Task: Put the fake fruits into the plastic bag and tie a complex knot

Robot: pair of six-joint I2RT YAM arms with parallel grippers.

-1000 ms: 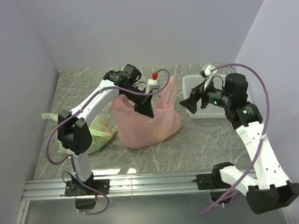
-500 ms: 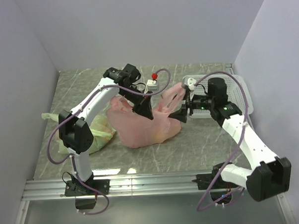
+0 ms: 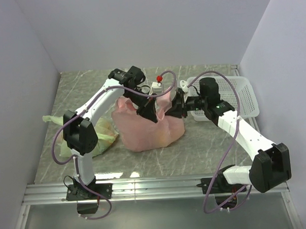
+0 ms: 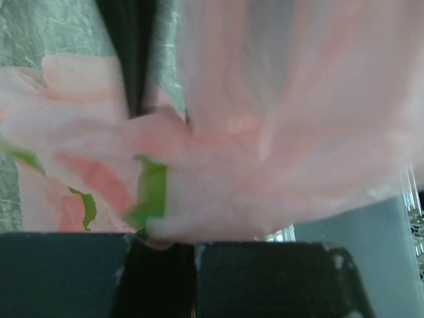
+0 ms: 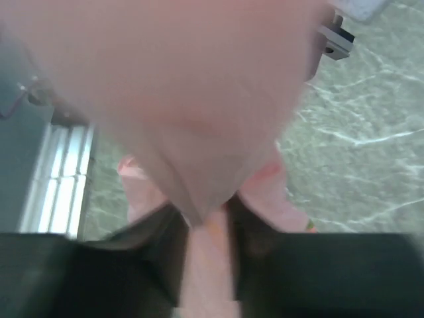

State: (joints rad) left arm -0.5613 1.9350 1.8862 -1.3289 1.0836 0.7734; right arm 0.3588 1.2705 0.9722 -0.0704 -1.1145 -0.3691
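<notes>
Top external view: one thin translucent salmon-pink plastic bag (image 3: 148,131) at mid-table, one pale green plastic bag (image 3: 106,132) left of it, one white perforated basket (image 3: 237,93) right. Two grippers: left gripper (image 3: 147,112) pinched on pink film, right gripper (image 3: 177,108) likewise. Grey marbled tabletop (image 3: 205,142); plain lavender walls (image 3: 139,29).

Op, yr tally on this bench: pink plastic bag (image 3: 148,131) x1; pale green bag (image 3: 100,136) x1; white basket (image 3: 242,93) x1; left arm's wrist camera w/ red plug (image 3: 157,85) x1; marble-look table (image 3: 205,147) x1; arms x2, i.e. left arm (image 3: 94,106) + right arm (image 3: 241,135); purple cables (image 3: 53,144) x2, one per arm.
</notes>
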